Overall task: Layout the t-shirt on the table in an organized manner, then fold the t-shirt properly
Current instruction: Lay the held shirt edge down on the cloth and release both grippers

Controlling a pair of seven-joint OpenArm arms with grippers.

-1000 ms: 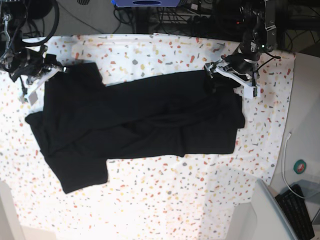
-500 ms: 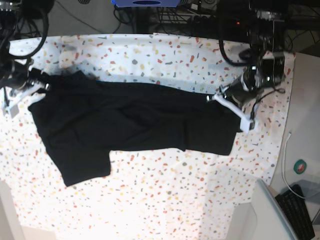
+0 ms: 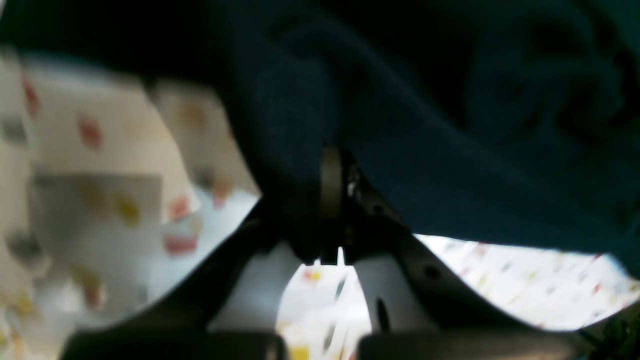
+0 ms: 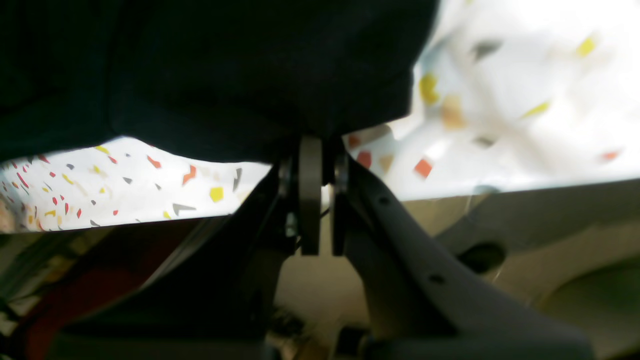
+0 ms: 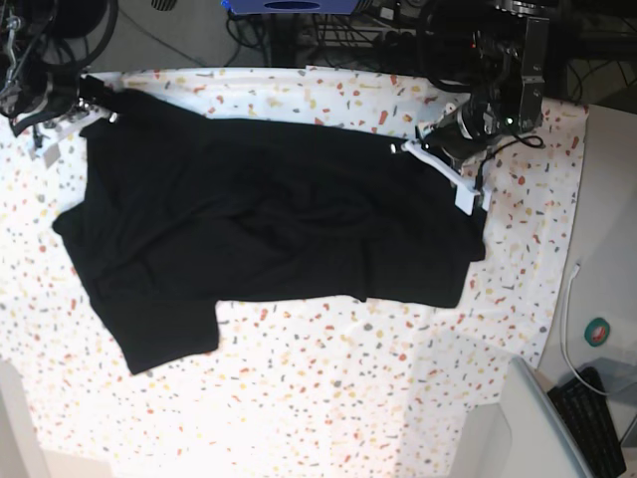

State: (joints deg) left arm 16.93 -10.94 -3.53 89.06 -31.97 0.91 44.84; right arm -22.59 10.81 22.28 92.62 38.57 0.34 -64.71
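Change: since a second ago both arms have carried the upper edge of the t-shirt [image 5: 269, 229] toward the far edge of the table [image 5: 328, 398]; the cloth now spreads wider, with its far edge stretched nearly straight between the two grippers.
T-shirt: black, lying across the middle of the table, one sleeve pointing toward the near-left part of the table; shallow folds cross its middle.
Left gripper [image 5: 438, 159]: at the t-shirt's far corner on the base view's right; its white fingers [image 5: 450, 174] angle down along the shirt's edge. In the left wrist view its jaws are pressed together on a fold of the dark cloth [image 3: 450, 150], so it grips the t-shirt.
Left arm: reaches in from beyond the table's far right side, wrist bent down toward the shirt.
Right gripper [image 5: 85, 100]: at the t-shirt's far corner on the base view's left. In the right wrist view its jaws are closed together at the hem of the cloth [image 4: 225, 75], clamping the t-shirt.
Right arm: comes in from the table's far left corner, cables looping behind it.
Table: its speckled cloth shows all round the t-shirt.
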